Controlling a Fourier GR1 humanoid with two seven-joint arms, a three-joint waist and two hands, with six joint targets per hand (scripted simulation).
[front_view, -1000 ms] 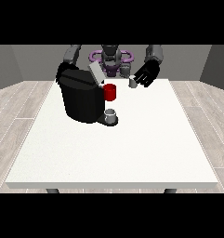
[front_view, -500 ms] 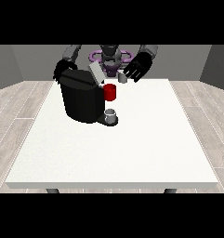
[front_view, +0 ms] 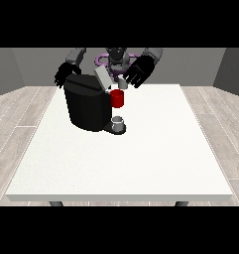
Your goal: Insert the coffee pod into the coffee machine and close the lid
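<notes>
Held since earlier, small grey coffee pod (front_view: 122, 83) nears coffee machine.

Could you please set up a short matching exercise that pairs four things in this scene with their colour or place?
Things:
1. coffee machine
2. front part of the machine
3. small cup
4. hand at the view's right

Descriptions:
A. red
B. grey, on the machine's base
C. big black body, on the table's left half in the view
D. raised above the table, near the machine's top

Pairs: 1-C, 2-A, 3-B, 4-D
</notes>
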